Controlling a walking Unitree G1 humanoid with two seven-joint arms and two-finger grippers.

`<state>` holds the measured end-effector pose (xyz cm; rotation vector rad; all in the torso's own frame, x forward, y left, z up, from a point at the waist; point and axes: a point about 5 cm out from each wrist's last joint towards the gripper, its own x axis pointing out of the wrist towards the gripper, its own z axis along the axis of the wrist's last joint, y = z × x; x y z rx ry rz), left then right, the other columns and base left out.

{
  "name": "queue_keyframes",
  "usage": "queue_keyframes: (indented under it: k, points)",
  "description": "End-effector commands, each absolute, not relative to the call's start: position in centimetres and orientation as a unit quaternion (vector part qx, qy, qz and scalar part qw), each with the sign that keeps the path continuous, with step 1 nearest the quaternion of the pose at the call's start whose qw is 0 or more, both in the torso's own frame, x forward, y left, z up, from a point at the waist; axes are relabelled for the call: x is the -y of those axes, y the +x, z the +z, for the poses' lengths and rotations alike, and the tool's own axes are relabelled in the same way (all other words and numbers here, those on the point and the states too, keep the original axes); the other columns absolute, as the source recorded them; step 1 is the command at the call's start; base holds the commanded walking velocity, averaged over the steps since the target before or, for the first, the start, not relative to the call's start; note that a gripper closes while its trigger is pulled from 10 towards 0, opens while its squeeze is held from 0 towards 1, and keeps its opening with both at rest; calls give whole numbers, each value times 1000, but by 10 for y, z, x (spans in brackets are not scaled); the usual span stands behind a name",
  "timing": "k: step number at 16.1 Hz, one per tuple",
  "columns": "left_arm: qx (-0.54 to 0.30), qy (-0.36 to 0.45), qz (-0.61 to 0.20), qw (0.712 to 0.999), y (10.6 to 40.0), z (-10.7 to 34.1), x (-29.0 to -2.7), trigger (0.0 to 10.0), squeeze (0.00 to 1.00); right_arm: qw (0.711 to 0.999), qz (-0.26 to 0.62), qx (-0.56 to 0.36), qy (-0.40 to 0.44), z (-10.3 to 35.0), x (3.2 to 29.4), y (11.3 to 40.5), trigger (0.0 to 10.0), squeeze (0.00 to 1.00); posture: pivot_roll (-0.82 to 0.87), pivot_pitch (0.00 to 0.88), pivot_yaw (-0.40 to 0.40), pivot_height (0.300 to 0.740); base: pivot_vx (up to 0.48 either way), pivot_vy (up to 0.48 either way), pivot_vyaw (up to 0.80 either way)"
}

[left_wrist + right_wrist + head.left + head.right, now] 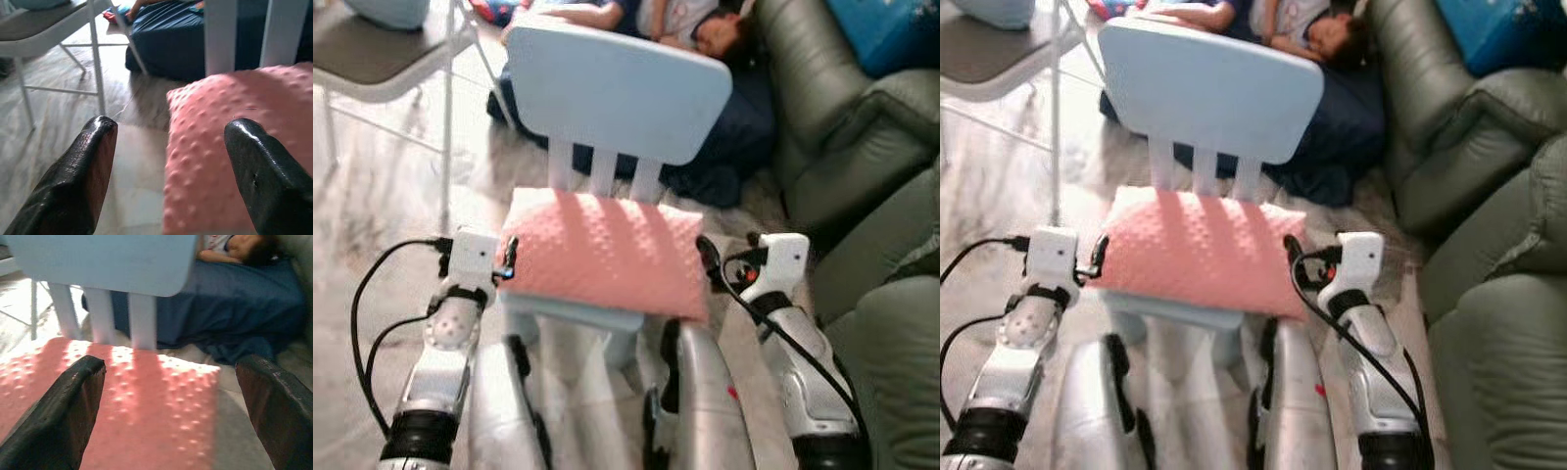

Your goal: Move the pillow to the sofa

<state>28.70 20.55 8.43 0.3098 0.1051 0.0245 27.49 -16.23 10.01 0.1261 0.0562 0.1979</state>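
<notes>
A pink dotted pillow (602,253) lies on the seat of a small light-blue chair (617,86) right in front of me. My left gripper (168,132) is at the pillow's left edge, open, with one finger over the pillow and the other over the floor. My right gripper (171,372) is at the pillow's right edge, also open, with one finger over the pillow and the other over the floor. Neither gripper holds anything. The grey-green sofa (862,147) stands to the right.
A person (705,29) lies on a mattress behind the chair with a dark blue cover (744,127), against the sofa. A white folding chair (372,59) stands at the far left. A blue cushion (891,29) rests on the sofa.
</notes>
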Motion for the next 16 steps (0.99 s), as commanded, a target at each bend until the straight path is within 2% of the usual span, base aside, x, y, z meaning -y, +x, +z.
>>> queue_keyframes:
  k: [1,4,7,10,14,15,16]
  points:
    - [-59,154,11,986,285,82,-205,10000,0,993,93,-29,64,100,167,274,10000,0,-33,165,-54,507,0,0,0]
    - [-60,166,5,984,286,83,-208,10000,0,993,94,-35,64,98,166,273,10000,0,-30,173,-55,502,0,0,0]
    - [-76,170,-26,982,291,79,-211,10000,0,993,94,-38,64,98,167,274,10000,0,-29,192,-54,468,0,0,0]
    - [-48,239,-61,968,295,85,-215,10000,0,993,93,-50,60,98,171,277,10000,0,-30,226,-62,458,0,0,0]
    - [-57,165,-22,984,320,101,-228,10000,0,989,117,-70,54,100,166,294,10000,0,-30,280,-77,458,0,0,0]
    - [-57,153,-9,987,326,105,-227,10000,420,984,144,-59,81,106,159,299,10000,498,-32,292,-81,458,0,0,0]
    - [-53,156,4,986,329,108,-227,10000,1000,986,144,-57,69,108,157,302,10000,1000,-35,299,-84,458,0,0,0]
